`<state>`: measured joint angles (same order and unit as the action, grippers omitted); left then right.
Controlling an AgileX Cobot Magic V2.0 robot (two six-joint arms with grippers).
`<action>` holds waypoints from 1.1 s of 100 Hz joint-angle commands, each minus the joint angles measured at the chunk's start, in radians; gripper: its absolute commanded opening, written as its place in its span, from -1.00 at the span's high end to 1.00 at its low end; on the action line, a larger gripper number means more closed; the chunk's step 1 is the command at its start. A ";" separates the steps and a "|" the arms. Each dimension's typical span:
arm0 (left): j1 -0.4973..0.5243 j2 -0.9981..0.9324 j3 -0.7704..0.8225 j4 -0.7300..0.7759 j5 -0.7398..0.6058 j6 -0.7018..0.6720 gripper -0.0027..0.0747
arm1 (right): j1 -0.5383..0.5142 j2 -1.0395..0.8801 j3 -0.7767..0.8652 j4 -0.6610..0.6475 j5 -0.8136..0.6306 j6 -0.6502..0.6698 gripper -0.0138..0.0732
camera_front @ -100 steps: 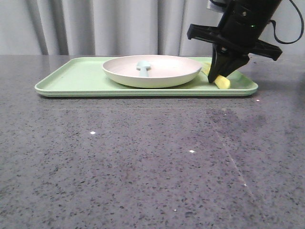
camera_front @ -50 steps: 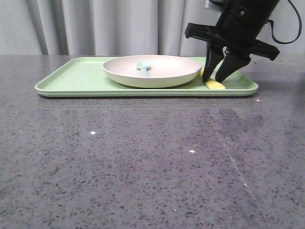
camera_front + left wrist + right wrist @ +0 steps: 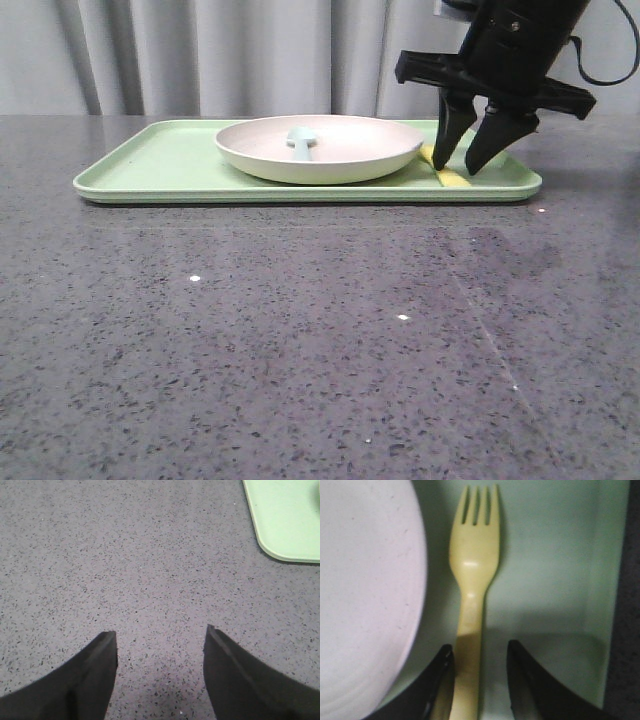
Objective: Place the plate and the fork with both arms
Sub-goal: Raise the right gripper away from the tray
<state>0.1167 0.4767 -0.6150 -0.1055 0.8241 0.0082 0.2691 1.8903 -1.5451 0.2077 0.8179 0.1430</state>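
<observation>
The fork point(image 3: 472, 605) lies flat on the tray point(image 3: 150, 165) near its right edge, just beside the plate point(image 3: 320, 148), between the spread fingers of the right gripper point(image 3: 478, 165), which in my judgement could drag it against the plate if a fingertip catches.

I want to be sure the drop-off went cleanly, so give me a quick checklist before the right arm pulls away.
1. Fork lying flat on the tray: ok.
2. Right end effector open, one finger still right against the fork handle: not yet ok.
3. Fork beside the plate, not on it: ok.
4. Blue spoon resting in the plate: ok.
5. Left end effector open, above bare table, holding nothing: ok.
</observation>
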 commanded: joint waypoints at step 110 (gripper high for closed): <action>0.003 0.006 -0.027 -0.004 -0.064 -0.008 -0.06 | -0.005 -0.859 0.513 -0.231 -0.135 -0.056 0.04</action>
<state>0.1167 0.4767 -0.6150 -0.1040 0.8241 0.0082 0.2691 1.1204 -1.0838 0.0000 0.7598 0.1003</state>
